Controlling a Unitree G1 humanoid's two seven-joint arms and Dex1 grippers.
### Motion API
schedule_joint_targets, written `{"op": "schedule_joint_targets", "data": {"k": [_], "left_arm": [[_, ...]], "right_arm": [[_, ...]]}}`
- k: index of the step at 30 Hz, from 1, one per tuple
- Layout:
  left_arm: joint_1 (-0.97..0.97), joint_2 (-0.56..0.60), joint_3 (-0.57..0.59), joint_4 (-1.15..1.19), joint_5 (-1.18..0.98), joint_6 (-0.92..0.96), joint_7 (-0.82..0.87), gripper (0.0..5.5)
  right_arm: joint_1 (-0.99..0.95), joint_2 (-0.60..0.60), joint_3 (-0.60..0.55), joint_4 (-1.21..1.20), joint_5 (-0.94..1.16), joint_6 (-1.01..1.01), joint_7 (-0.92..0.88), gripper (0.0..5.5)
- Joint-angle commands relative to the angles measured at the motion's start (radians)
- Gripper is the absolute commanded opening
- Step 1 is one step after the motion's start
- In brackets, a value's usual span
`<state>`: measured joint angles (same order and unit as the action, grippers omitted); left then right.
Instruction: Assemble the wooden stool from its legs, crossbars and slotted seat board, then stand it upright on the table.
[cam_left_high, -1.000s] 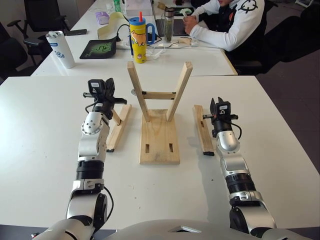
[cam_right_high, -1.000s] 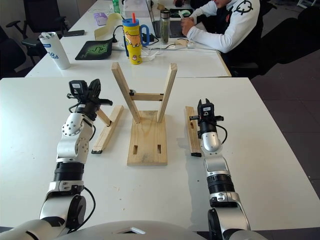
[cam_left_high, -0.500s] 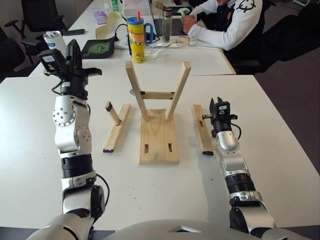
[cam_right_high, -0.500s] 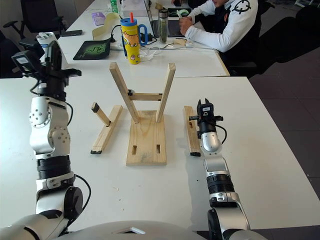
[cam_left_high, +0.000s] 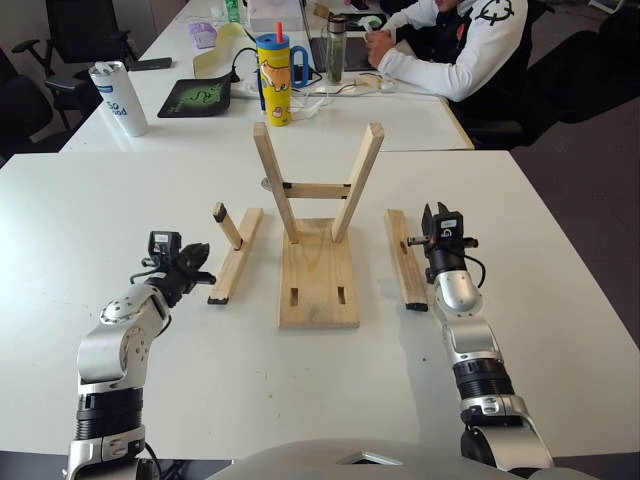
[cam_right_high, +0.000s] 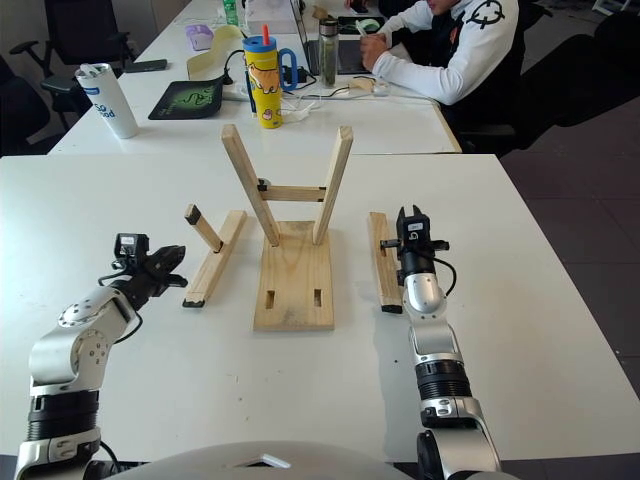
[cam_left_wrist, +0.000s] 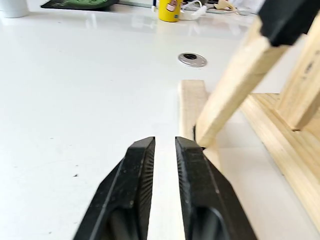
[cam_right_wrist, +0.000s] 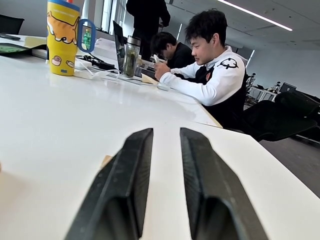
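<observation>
On the table (cam_left_high: 330, 400), upturned half-built stool (cam_left_high: 318, 268)

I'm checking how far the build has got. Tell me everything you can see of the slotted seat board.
The slotted seat board is a pale, bare-wood rectangular plank lying flat on the white table, between the left loose leg piece and the right loose leg piece. Two upright legs rise from its far end, splaying outward, joined by a crossbar. Two small slots at its near end are empty. The left gripper and right gripper are apart from it.
</observation>
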<state>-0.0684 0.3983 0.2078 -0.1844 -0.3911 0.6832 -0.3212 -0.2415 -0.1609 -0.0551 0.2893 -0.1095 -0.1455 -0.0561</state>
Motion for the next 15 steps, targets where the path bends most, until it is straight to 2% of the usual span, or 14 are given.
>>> {"op": "schedule_joint_targets", "data": {"k": [1,13,15], "left_arm": [[0.007,-0.004,-0.030,-0.017,-0.001,0.052,0.000,1.48],[-0.009,-0.054,-0.105,0.025,0.061,0.035,0.040,3.24],[-0.018,-0.056,-0.110,0.054,0.082,0.026,0.050,3.24]], "right_arm": [[-0.002,-0.006,-0.003,-0.006,-0.002,0.015,0.000,1.00],[-0.022,-0.013,-0.004,0.010,-0.003,0.012,0.005,1.00],[-0.022,-0.014,-0.003,0.009,-0.004,0.012,0.005,1.00]]}}
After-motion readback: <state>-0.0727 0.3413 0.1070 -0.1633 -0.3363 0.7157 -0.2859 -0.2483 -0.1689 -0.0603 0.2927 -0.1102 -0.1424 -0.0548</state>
